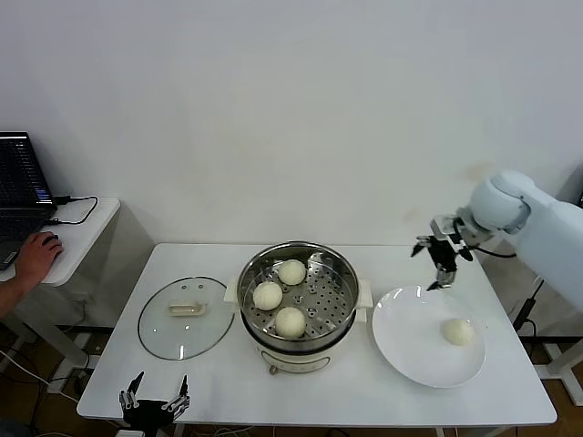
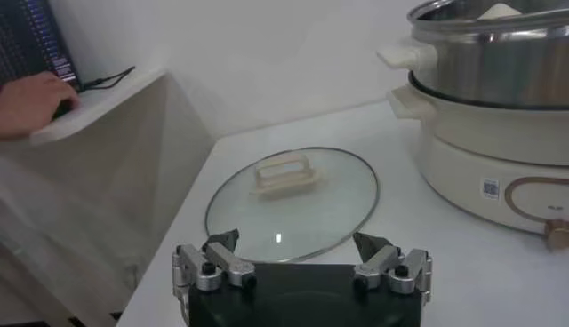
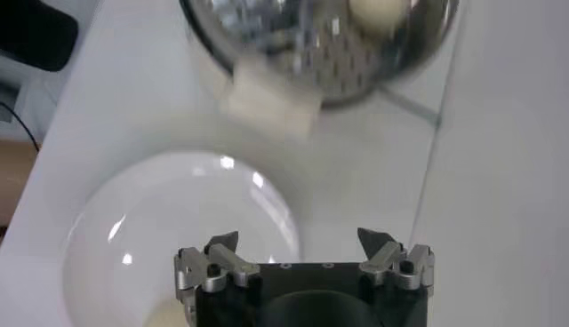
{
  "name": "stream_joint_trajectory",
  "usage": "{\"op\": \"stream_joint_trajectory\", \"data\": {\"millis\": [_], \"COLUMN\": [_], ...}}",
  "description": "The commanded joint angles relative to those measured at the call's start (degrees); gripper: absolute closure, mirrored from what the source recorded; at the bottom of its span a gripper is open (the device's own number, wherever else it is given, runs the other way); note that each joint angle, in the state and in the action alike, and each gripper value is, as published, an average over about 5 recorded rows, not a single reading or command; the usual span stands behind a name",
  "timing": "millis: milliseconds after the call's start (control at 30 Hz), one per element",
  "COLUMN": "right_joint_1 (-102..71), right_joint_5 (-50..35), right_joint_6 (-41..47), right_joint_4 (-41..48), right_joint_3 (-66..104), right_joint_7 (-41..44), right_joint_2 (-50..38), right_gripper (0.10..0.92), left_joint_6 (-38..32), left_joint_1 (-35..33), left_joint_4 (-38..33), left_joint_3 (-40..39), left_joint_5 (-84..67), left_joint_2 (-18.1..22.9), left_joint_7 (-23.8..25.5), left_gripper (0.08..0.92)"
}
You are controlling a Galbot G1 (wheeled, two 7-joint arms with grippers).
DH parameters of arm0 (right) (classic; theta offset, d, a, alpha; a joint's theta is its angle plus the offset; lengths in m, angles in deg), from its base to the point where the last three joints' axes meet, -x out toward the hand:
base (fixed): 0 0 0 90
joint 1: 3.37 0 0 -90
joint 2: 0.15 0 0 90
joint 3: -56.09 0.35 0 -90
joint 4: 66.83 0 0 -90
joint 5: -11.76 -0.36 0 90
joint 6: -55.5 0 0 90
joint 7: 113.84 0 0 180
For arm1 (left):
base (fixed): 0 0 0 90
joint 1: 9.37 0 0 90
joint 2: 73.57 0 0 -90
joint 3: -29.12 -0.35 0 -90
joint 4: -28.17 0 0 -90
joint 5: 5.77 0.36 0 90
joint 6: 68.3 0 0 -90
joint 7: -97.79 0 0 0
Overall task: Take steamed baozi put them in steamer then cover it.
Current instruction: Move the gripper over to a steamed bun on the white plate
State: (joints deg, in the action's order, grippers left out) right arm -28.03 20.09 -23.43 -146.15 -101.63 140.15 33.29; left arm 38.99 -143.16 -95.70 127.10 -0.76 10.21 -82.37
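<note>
Only the head view takes in the whole white counter (image 1: 355, 387): the steamer (image 1: 297, 300) stands in the middle with three steamed baozi (image 1: 290, 321) on its perforated tray, the cover (image 1: 186, 317) lies flat on the counter just to the steamer's left, and a white plate (image 1: 428, 337) to its right carries the fourth baozi (image 1: 458, 331). The right gripper (image 1: 443, 264) hangs in the air above the far edge of the plate, fingers spread and empty, with the plate's baozi below and nearer the robot, apart from them. The right wrist view looks down past those released fingers (image 3: 222, 253) onto the plate (image 3: 178, 222), the baozi just showing at the picture's edge beside the gripper body, and the steamer's rim and handle farther off. The left gripper (image 1: 153, 401) sits low at the near edge of the counter; its wrist view shows its fingers (image 2: 222, 253) apart and empty, the cover (image 2: 293, 200) just ahead of them, and on the steamer's cream base (image 2: 498, 169) a small square code label, too small to read
</note>
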Motion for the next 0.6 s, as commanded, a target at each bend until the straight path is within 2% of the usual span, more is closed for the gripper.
{"op": "stream_joint_trajectory", "data": {"millis": [33,333,600], "right_joint_1": [-11.68,-15.03,-17.99], "right_joint_5": [7.99,9.38,9.53], "right_joint_6": [1.03,0.79,-0.04], "right_joint_4": [5.92,10.14,9.29], "right_joint_3": [7.33,9.91,11.13], "right_joint_7": [-0.5,-1.42,-1.75], "right_joint_2": [-0.54,2.59,2.38], "right_gripper": [0.202,0.203,0.203], "left_joint_6": [0.01,0.05,0.16], "left_joint_1": [-0.28,0.05,0.76], "left_joint_4": [0.2,1.07,1.87], "left_joint_3": [0.07,0.57,0.38], "left_joint_5": [0.12,0.13,0.37], "left_joint_2": [0.05,-0.18,0.02], "left_joint_7": [0.03,0.12,0.24], "left_gripper": [0.177,0.177,0.177]}}
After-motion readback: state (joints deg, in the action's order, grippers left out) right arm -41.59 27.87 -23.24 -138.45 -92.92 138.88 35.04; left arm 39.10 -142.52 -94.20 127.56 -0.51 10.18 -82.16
